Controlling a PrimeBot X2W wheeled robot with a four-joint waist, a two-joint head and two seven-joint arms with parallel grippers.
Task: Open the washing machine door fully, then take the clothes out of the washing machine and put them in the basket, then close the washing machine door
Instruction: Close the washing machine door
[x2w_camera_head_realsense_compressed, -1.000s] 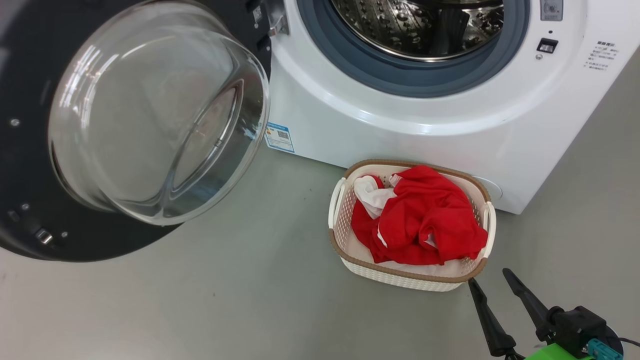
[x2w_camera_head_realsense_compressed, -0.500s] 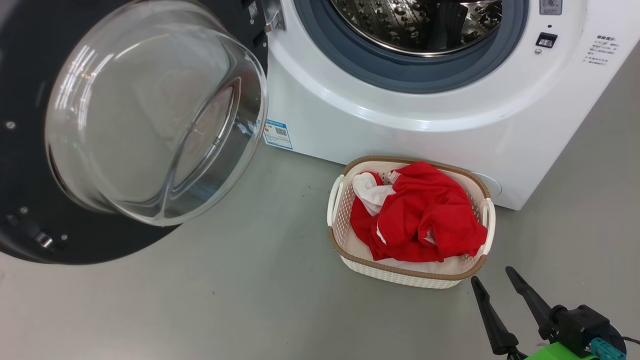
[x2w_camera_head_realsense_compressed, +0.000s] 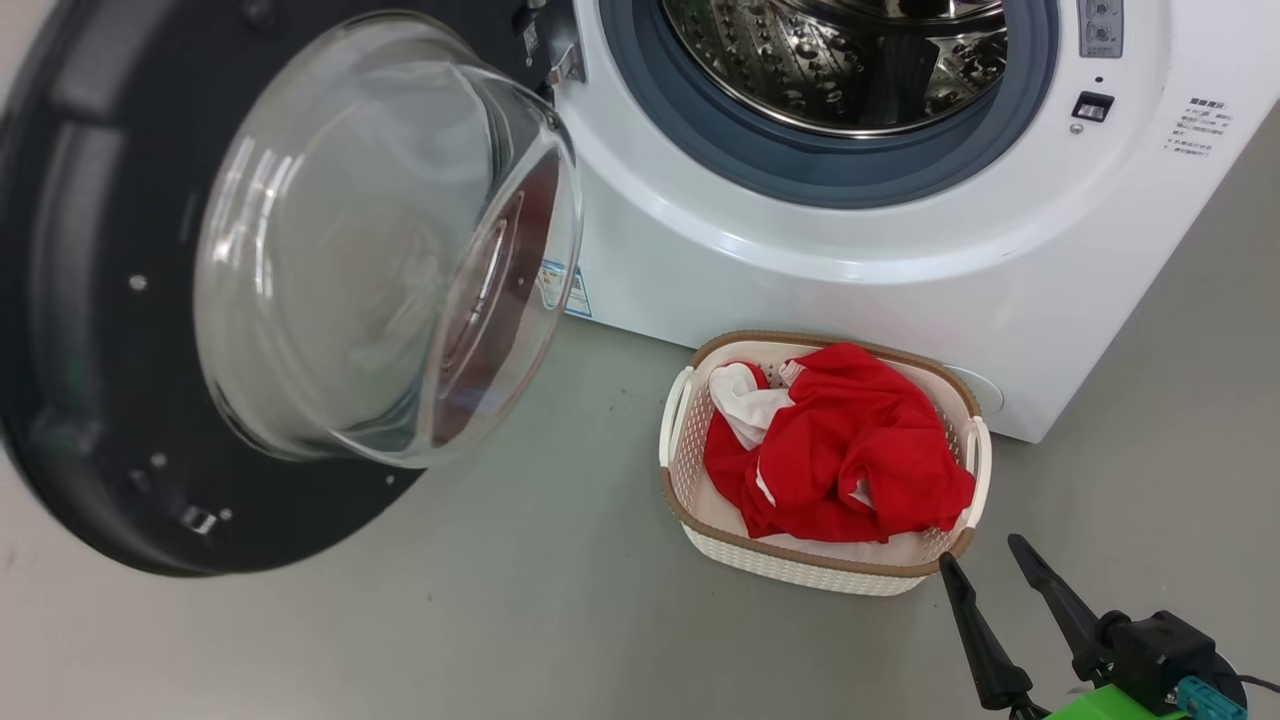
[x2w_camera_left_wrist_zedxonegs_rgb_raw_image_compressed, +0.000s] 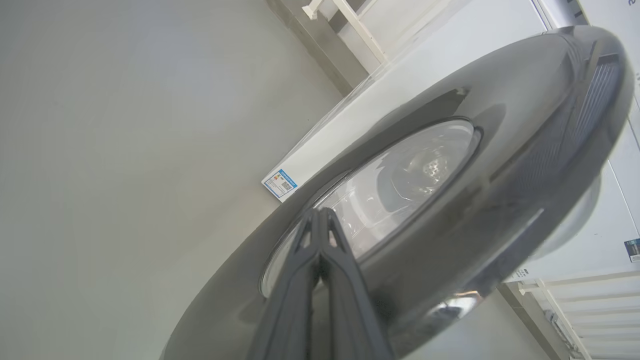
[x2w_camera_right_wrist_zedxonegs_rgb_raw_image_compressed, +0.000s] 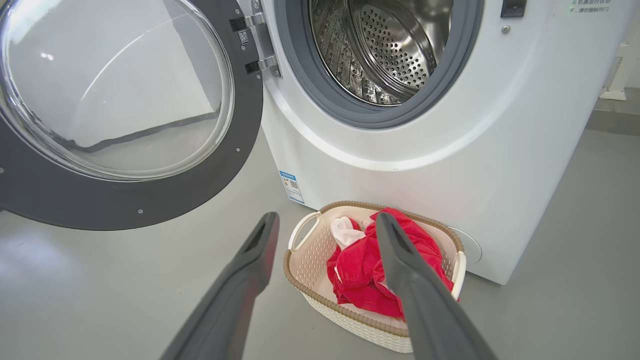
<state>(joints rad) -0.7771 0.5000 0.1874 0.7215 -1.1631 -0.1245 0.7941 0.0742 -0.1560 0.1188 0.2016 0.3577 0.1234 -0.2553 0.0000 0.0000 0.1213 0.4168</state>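
The washing machine (x2w_camera_head_realsense_compressed: 900, 290) stands with its steel drum (x2w_camera_head_realsense_compressed: 840, 60) showing no cloth inside. Its door (x2w_camera_head_realsense_compressed: 90, 380), black-rimmed with a bulging glass bowl (x2w_camera_head_realsense_compressed: 380, 260), hangs partly open at the left. In the left wrist view my left gripper (x2w_camera_left_wrist_zedxonegs_rgb_raw_image_compressed: 321, 214) is shut with nothing in it, its tips lying against the door's (x2w_camera_left_wrist_zedxonegs_rgb_raw_image_compressed: 500, 150) outer face at the window's edge. The red and white clothes (x2w_camera_head_realsense_compressed: 850, 440) lie in the basket (x2w_camera_head_realsense_compressed: 800, 577) in front of the machine. My right gripper (x2w_camera_head_realsense_compressed: 980, 553) hovers open, near the basket's front right corner, and looks over the basket (x2w_camera_right_wrist_zedxonegs_rgb_raw_image_compressed: 300, 272).
Grey floor (x2w_camera_head_realsense_compressed: 500, 620) spreads to the left of the basket and under the door. A blue label sticker (x2w_camera_right_wrist_zedxonegs_rgb_raw_image_compressed: 291, 186) sits low on the machine's front. A white frame (x2w_camera_left_wrist_zedxonegs_rgb_raw_image_compressed: 350, 25) stands by the wall behind the machine.
The door has swung inward toward the machine's opening, its glass bowl now partly covering the label. The head camera shifted slightly. The right gripper and the basket stay put.
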